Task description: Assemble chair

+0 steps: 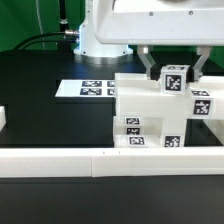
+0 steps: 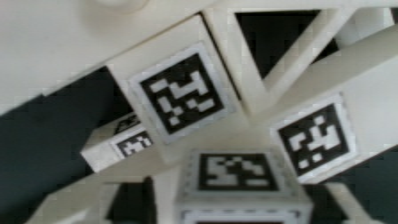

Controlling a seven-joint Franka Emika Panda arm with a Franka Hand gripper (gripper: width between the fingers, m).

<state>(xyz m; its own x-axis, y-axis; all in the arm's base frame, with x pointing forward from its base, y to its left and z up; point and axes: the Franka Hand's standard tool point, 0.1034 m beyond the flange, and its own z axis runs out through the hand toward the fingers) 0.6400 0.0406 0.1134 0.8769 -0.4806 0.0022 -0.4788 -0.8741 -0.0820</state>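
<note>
The partly built chair is a cluster of glossy white tagged blocks just behind the low white wall, at the exterior view's right. A tagged white block sticks up from its top. My gripper hangs straight above with one finger on each side of that block. In the wrist view the same tagged block fills the space between the fingers of the gripper, with a dark band on each side. Whether the pads press on it does not show. Further tagged chair faces lie beyond it.
A long low white border wall runs along the table's front edge. The marker board lies flat on the black table behind the chair, near the arm's base. A small white piece sits at the exterior view's left edge.
</note>
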